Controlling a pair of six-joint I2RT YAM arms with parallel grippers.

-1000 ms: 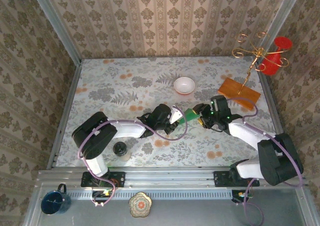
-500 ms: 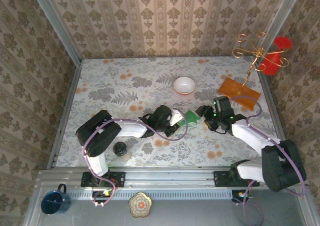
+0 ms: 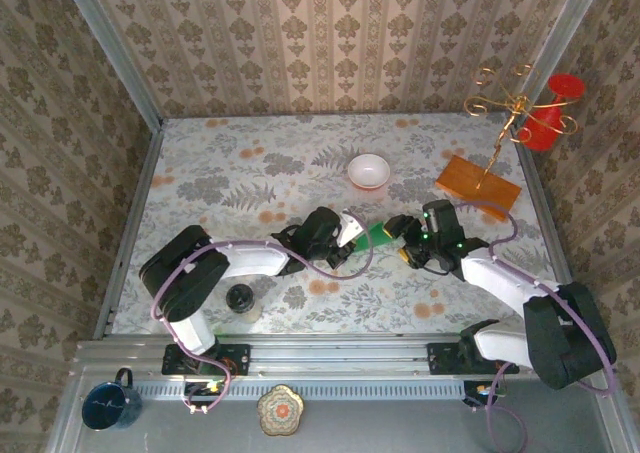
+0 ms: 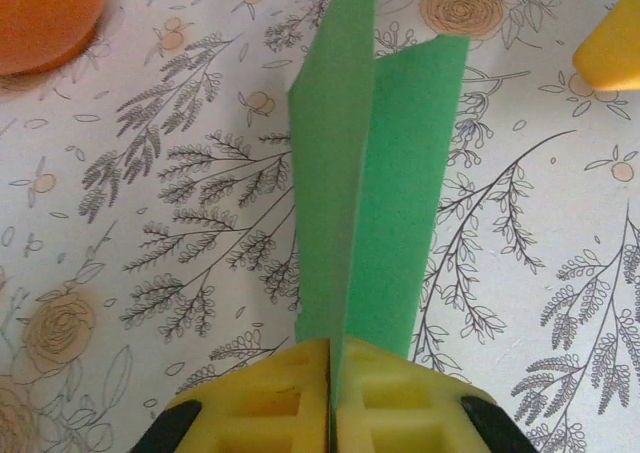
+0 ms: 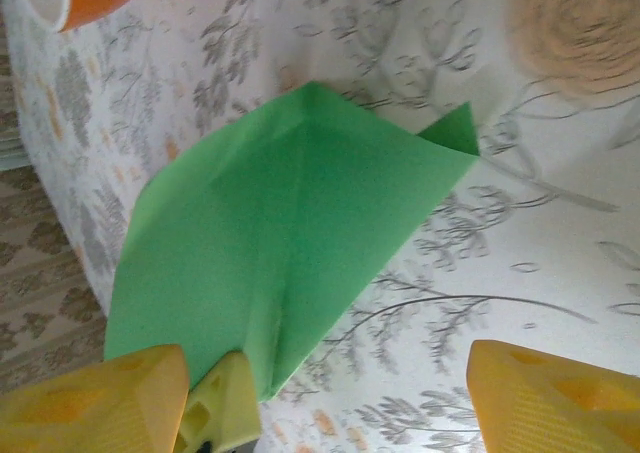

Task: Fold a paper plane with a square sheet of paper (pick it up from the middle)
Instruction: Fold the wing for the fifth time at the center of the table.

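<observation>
The green sheet of paper (image 3: pixel 378 235) is folded along a centre crease into a narrow wedge and hangs just above the middle of the table. My left gripper (image 4: pixel 332 378) is shut on its near end, with the paper (image 4: pixel 370 193) sticking out forward between the yellow pads. My right gripper (image 3: pixel 405 235) faces it from the right and stands open. In the right wrist view its yellow fingers (image 5: pixel 550 398) sit wide apart at either side of the paper (image 5: pixel 280 243), not touching it. The left gripper's pad (image 5: pixel 220 408) shows under the fold.
A white bowl (image 3: pixel 369 170) stands behind the grippers. An orange-brown wooden board (image 3: pixel 478 186) lies at the back right, with a gold wire stand (image 3: pixel 510 103) and a red cup (image 3: pixel 553 108). A dark jar (image 3: pixel 240 298) sits near the left arm's base.
The right gripper's jaws have spread wider; it drew back to the right, then came in towards the paper again. The left gripper has kept its hold on the paper.
</observation>
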